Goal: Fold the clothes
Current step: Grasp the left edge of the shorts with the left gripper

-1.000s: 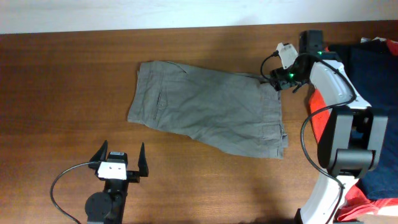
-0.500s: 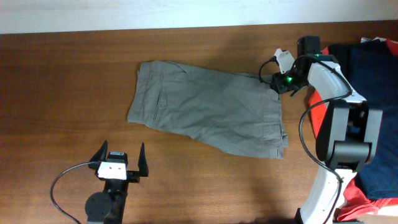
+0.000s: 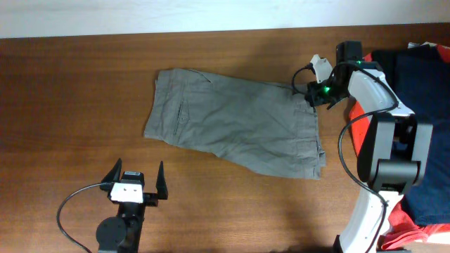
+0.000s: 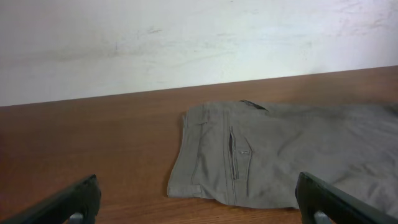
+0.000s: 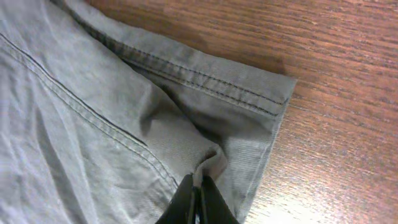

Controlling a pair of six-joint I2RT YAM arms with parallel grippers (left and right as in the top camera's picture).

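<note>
Right gripper (image 5: 198, 186): clenched on a pinch of the shorts (image 3: 239, 123) at the hem corner, likely for lifting into a fold.
Left gripper (image 3: 137, 174): spread wide, empty; shorts ahead, apart.

No text, label, brand, number or sign is legible in any view. The shorts (image 3: 239, 126), the table (image 3: 70, 84) and the wall (image 4: 186, 43) show no readable marking.

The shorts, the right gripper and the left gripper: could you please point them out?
shorts (image 3: 239, 123), overhead view, mid fabric.
right gripper (image 5: 198, 200), right wrist view, between shut fingertips pinching fabric.
left gripper (image 3: 139, 166), overhead view, between open fingertips.
</note>
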